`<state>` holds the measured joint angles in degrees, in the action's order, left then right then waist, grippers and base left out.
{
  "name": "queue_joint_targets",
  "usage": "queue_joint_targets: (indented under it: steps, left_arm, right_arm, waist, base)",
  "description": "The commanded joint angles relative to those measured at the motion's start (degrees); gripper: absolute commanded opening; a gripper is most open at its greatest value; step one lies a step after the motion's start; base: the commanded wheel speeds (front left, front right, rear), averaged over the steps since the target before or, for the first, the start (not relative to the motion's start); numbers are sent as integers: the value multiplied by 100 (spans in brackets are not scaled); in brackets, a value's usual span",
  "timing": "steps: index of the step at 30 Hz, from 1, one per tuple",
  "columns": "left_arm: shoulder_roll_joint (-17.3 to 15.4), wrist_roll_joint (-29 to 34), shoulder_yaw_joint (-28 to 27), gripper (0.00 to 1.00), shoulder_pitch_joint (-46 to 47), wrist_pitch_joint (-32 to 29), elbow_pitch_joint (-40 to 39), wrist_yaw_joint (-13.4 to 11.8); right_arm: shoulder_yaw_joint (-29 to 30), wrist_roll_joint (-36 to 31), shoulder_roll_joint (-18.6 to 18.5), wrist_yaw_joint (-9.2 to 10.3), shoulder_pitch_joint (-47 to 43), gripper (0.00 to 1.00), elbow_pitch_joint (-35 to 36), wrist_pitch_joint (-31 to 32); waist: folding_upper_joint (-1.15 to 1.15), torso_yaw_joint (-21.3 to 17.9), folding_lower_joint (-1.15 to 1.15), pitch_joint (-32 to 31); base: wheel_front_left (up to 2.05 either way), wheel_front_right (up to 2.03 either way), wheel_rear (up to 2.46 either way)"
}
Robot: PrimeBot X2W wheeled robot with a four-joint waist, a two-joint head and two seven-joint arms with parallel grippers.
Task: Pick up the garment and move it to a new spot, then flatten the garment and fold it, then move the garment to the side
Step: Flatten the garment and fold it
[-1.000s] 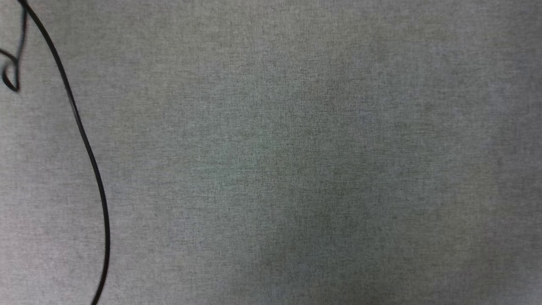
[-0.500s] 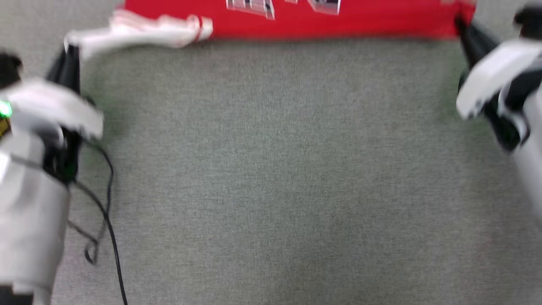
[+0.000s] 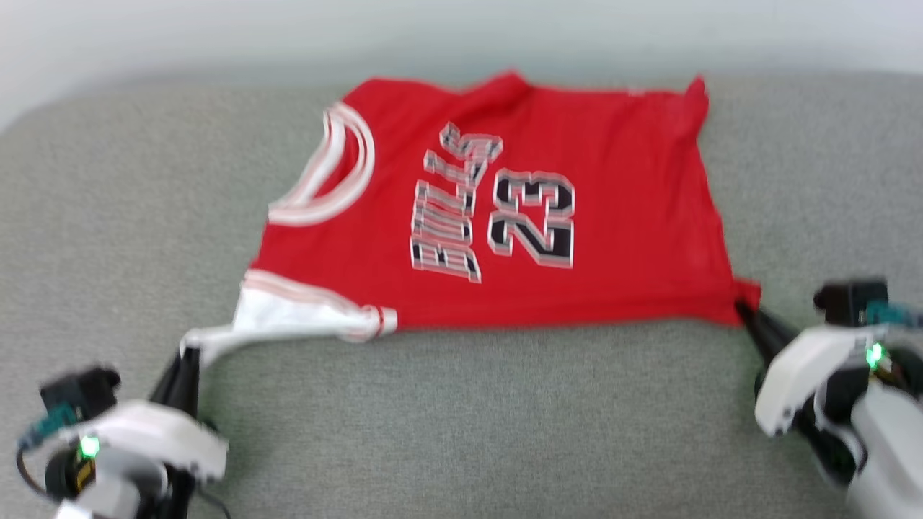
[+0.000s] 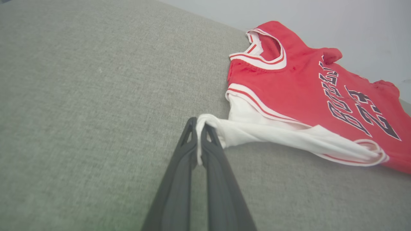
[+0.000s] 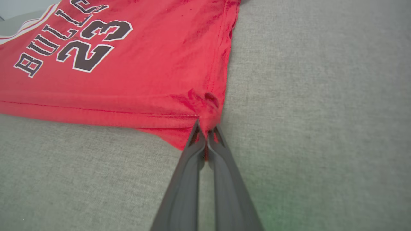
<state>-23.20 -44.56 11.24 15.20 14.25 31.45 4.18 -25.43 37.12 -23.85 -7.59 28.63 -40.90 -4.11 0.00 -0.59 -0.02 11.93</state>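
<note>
Right wrist view: garment (image 5: 144, 73) reads BULLS 23, black, white-outlined.

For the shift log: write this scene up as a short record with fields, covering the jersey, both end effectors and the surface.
garment: red jersey, lying mostly flat, lettering and 23 face up
left end effector: shut on white sleeve tip
right end effector: shut on red hem corner
surface: grey woven fabric
creases: sleeve drawn into a strand, bunching at the gripped corner
folding: not yet begun
</note>
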Motion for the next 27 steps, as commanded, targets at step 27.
queue_joint_targets:
  steps: [27]
  left_arm:
    - [-497,-470,-175,0,-2559,-909,-2360,-763]
  right_arm:
    - [2833,-1534,1260,18,-4246,0,3620,1604]
  waist:
    - [0,349,2,-1064]
  base:
    - [0,0,0]
